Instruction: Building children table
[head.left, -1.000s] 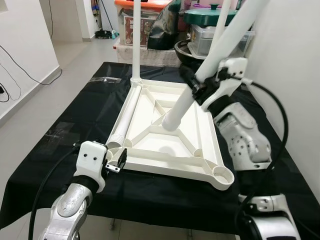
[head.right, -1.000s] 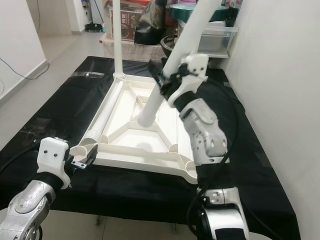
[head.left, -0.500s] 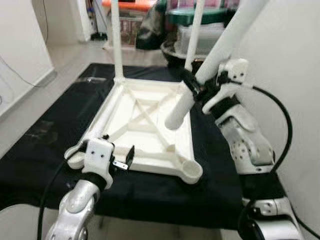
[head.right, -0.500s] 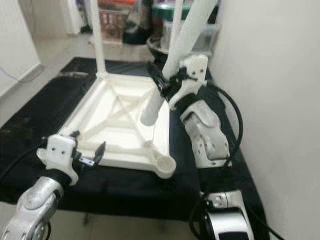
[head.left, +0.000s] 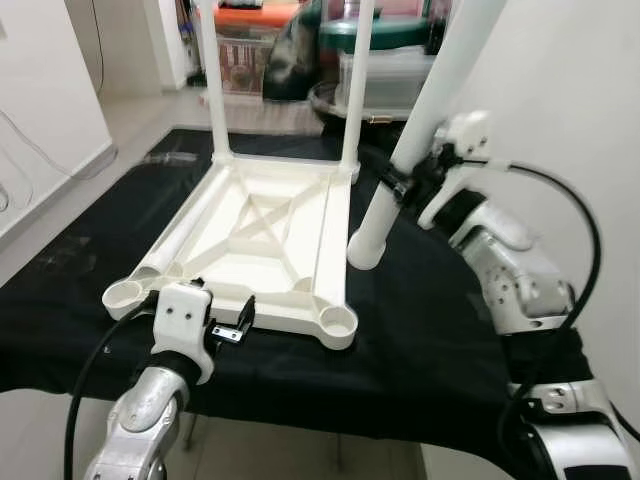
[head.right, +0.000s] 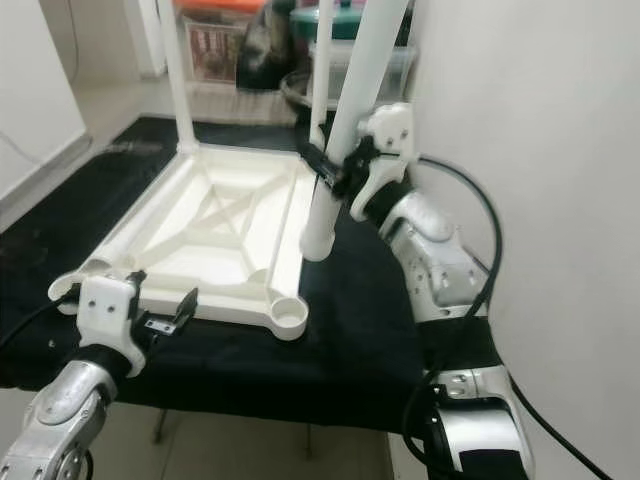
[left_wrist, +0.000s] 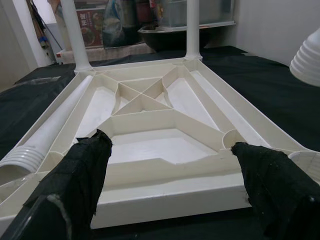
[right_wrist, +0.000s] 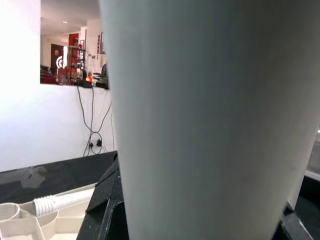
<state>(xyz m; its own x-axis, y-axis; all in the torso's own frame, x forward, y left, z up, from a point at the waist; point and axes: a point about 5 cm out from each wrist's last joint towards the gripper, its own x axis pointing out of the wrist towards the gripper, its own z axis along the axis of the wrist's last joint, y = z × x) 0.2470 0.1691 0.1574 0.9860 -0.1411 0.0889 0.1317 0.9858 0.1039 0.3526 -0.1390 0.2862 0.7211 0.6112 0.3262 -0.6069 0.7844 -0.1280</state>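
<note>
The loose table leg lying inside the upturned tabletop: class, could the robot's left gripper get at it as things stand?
Probably yes. The left gripper is open at the near edge of the tabletop, and the loose leg lies along the side channel just beyond, uncovered. The raised rim is the one hurdle.
</note>
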